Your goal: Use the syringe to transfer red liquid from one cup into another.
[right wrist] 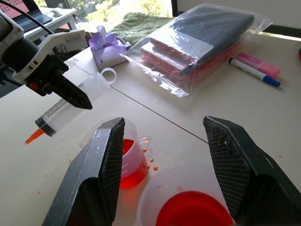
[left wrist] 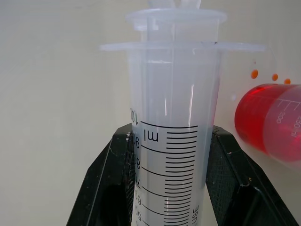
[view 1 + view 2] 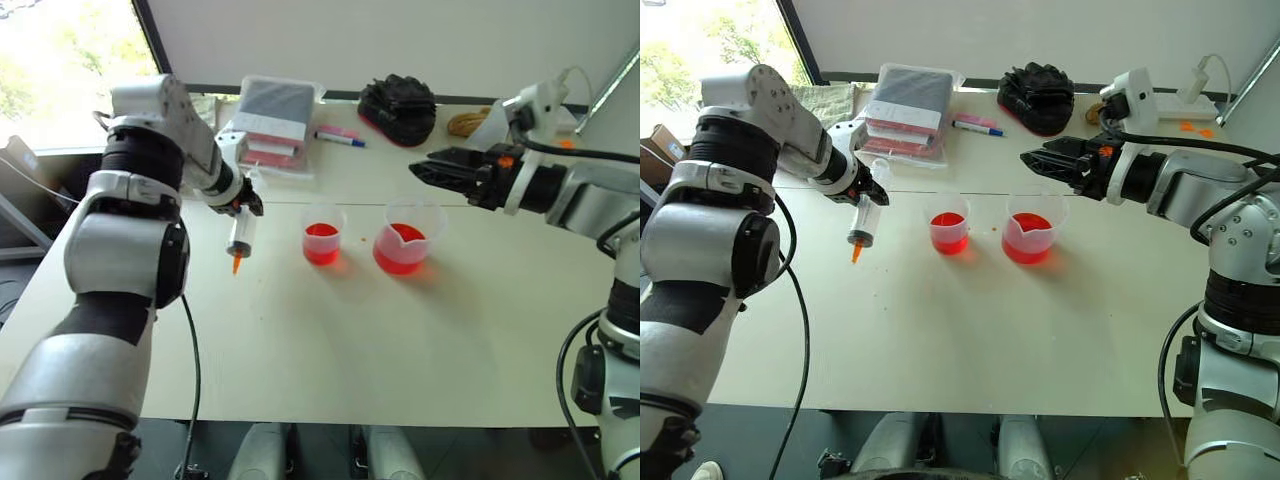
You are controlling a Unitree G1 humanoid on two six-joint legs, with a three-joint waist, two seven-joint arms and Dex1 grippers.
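**Syringe held aloft beside two red-filled cups**

The left gripper [image 3: 868, 190] is clamped on the large clear plastic syringe [image 3: 862, 225], orange tip down, above bare table [image 3: 940, 330] just left of the smaller clear cup [image 3: 949, 232] and the spouted clear beaker [image 3: 1029, 237], both holding red liquid [image 3: 1028, 248]. Its barrel reads "ml". The right gripper [image 3: 425, 165], fingers apart, hovers above the beaker. Behind lie a bagged bundle [image 3: 906, 108], a blue-capped marker [image 3: 978, 127] and a black glove [image 3: 1038, 95].

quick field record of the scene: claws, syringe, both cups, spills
left claw: shut on syringe, orange tip down, above table
right claw: open, holding nothing, above and behind spouted beaker
small cup: red liquid inside
spouted beaker: red liquid inside
spills: red drops beside small cup
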